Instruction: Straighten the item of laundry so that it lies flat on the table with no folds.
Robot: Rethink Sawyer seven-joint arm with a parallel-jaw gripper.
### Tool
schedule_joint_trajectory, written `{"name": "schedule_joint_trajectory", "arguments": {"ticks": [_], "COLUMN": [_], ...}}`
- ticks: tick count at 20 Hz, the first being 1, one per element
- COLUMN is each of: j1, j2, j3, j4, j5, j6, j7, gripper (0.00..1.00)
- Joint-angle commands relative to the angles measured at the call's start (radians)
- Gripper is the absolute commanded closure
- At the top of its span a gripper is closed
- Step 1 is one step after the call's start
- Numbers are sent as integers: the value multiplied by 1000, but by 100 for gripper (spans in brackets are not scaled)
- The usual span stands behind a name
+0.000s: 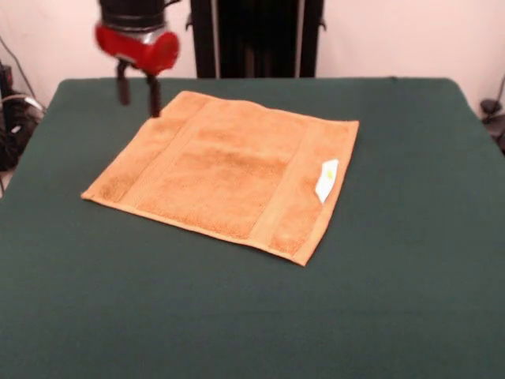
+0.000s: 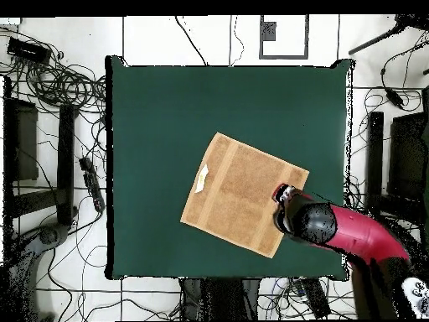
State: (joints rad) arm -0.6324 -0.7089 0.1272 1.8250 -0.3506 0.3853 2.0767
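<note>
And here is the towel (image 1: 229, 175), spread out on the table (image 1: 394, 300), and it looks very nearly done. In the front view all four corners are out, the edges run straight, and the two flat woven bands lie as clean parallel strips. The small white tag (image 1: 326, 180) sits face up close to the edge farthest from the claw. No fold or doubled layer shows in either view; the overhead view shows the same flat four-sided sheet (image 2: 243, 193) turned at an angle to the table's sides.

The claw (image 1: 138, 88) hovers well above the middle of the towel's edge opposite the tag. Its two dark fingers (image 1: 154, 95) point down with a gap between them, and nothing is held: partly open, I'd call it. Both fingertips are up in the air above the towel's edge area. Neither tip touches the cloth; they hang well clear of it. From overhead the arm's head covers the middle of that same edge, so the cloth directly under it is hidden.

My read: the flattening is essentially finished. What may be left is small: moving the claw away from above the towel, and checking that the hidden bit beneath lies as flat as the rest stretching away from the claw.
</note>
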Motion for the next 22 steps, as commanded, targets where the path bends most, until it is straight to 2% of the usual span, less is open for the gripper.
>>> {"name": "schedule_joint_trajectory", "arguments": {"ticks": [1,6,8,13,16,22], "j1": [-7,-15,-9,35,36,32], "j2": [36,31,18,40,49,44], "j3": [272,303,293,261,224,217], "j4": [50,52,54,-15,-11,-5], "j5": [-262,-320,-318,-336,-295,-311], "j6": [135,127,136,233,161,99], "j7": [-507,-458,-419,-400,-257,-240], "gripper": [0,0,0,0,0,0]}}
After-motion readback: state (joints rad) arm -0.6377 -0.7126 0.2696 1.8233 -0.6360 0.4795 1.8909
